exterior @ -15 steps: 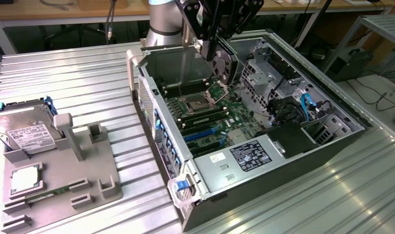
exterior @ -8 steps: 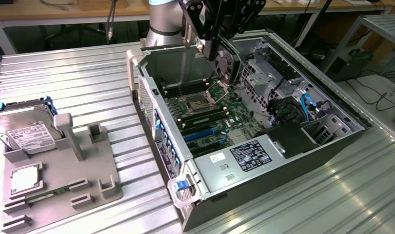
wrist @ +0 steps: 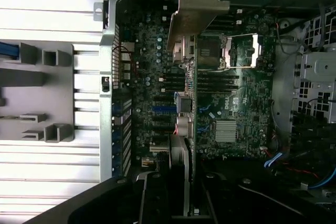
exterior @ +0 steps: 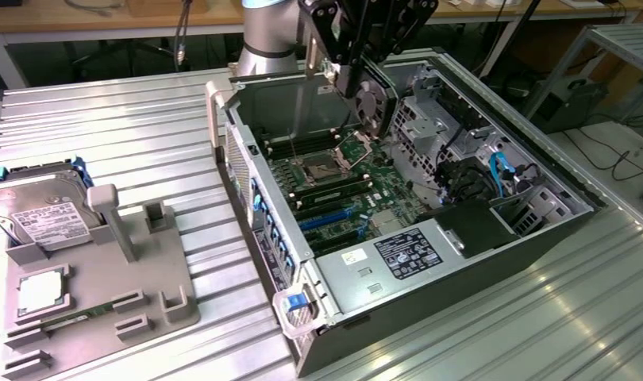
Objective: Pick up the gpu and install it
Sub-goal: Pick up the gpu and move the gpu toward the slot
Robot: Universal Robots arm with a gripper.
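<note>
Claw (exterior: pixel 353 83) points straight down — clamped on the gpu (exterior: pixel 372 107).

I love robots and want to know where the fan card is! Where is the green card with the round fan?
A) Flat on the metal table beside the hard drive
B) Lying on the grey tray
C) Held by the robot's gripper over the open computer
C: the gripper is clamped on the gpu, holding it on edge above the motherboard inside the open computer case.

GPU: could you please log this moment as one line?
gripper: shut on gpu | gpu: held over motherboard in open PC case | installed: not yet
</note>
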